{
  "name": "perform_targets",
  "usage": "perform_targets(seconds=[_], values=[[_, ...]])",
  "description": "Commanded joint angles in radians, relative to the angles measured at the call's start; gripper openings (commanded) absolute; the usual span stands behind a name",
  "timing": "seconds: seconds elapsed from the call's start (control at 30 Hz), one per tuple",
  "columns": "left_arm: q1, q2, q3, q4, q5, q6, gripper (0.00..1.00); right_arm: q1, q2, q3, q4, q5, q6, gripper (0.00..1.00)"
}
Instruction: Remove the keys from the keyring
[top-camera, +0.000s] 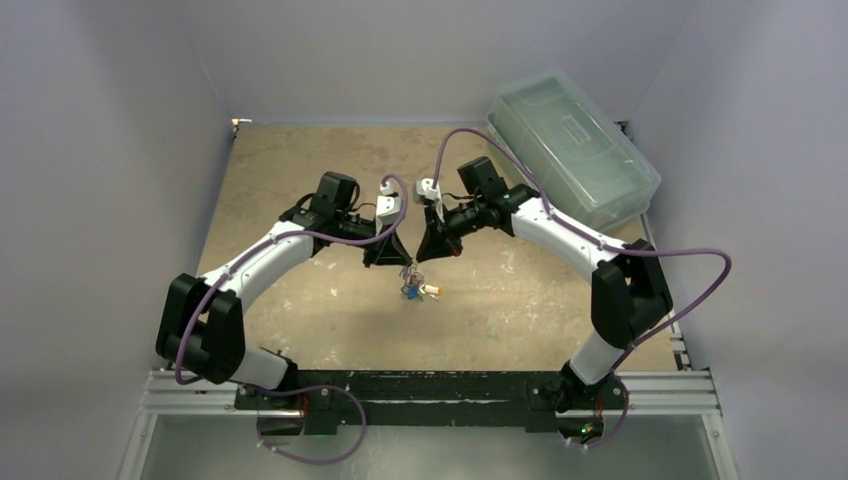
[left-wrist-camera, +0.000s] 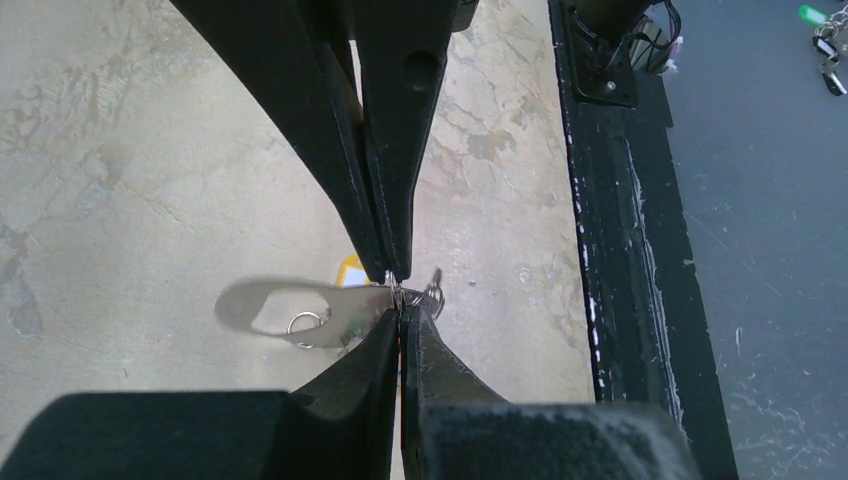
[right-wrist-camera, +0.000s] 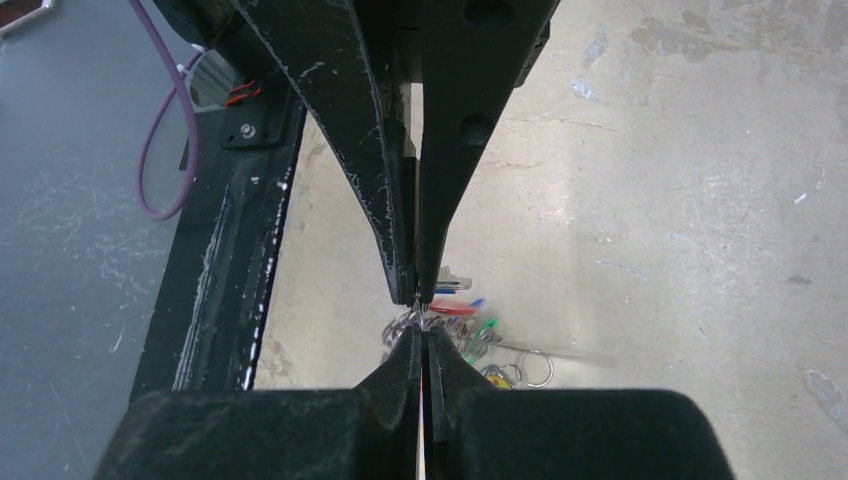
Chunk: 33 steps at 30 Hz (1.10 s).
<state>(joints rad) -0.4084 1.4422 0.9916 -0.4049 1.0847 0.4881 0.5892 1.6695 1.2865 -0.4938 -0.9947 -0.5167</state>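
Widest in the top view: tan, mottled surface (top-camera: 300, 180), with a clear lidded bin (top-camera: 575, 150) at its far right corner, well apart from the rest. Toward the middle, left arm (top-camera: 255, 265) and right arm (top-camera: 565, 232) bent inward, setting left end effector (top-camera: 386, 256) and right end effector (top-camera: 432, 248) just beside each other, tips angled down at one spot. Below and between those tips, keys (top-camera: 418, 290) as a small clump with blue and pale flecks. Too small here to tell hanging from resting, and the keyring cannot be made out.

From the left wrist, far closer: two pairs of black fingers (left-wrist-camera: 330, 130) meeting tip to tip, the right pair pressed together, the left just slightly apart. Keyring (left-wrist-camera: 232, 302) reaching left from that meeting point, pale silver, blurred, roughly level over the surface. Right at the tips, a thin wire ring (left-wrist-camera: 398, 293) pinched between them. Cannot tell which pair clamps the wire ring and which the loop's end. Shows next to nothing of the coloured tags.

From the right wrist: the same tip-to-tip meeting, the right pair closed tight, the left just slightly apart, but with the keys (right-wrist-camera: 470, 320) plain at last. Silvery links bunched just under the tips, tags in red, green and blue fanned to the right, one key blade jutting out above them. No clear sight of the arched loop from this side.
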Motion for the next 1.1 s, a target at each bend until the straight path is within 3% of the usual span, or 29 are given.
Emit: perform_targets(seconds=[0.0, 0.1, 0.17, 0.53, 0.83, 0.97, 1.07], values=[[-0.004, -0.001, 0.045, 0.002, 0.019, 0.015, 0.05, 0.003, -0.037, -0.022, 0.095, -0.018, 0.025, 0.0], [0.01, 0.015, 0.064, -0.081, 0.008, 0.092, 0.22, -0.001, -0.064, -0.063, 0.167, -0.024, 0.06, 0.0], [0.022, 0.031, 0.065, -0.108, 0.02, 0.126, 0.27, -0.003, -0.069, -0.074, 0.194, -0.039, 0.078, 0.0], [0.021, -0.016, -0.035, 0.042, 0.011, 0.083, 0.06, -0.012, -0.074, -0.135, 0.344, -0.11, 0.186, 0.0], [0.021, -0.056, -0.029, 0.006, 0.057, 0.081, 0.25, -0.021, -0.06, -0.154, 0.369, -0.127, 0.201, 0.0], [0.02, -0.062, -0.015, 0.001, 0.076, 0.062, 0.25, -0.021, -0.06, -0.156, 0.377, -0.131, 0.208, 0.0], [0.021, -0.06, -0.022, 0.035, 0.082, 0.028, 0.18, -0.021, -0.061, -0.158, 0.392, -0.131, 0.221, 0.0]])
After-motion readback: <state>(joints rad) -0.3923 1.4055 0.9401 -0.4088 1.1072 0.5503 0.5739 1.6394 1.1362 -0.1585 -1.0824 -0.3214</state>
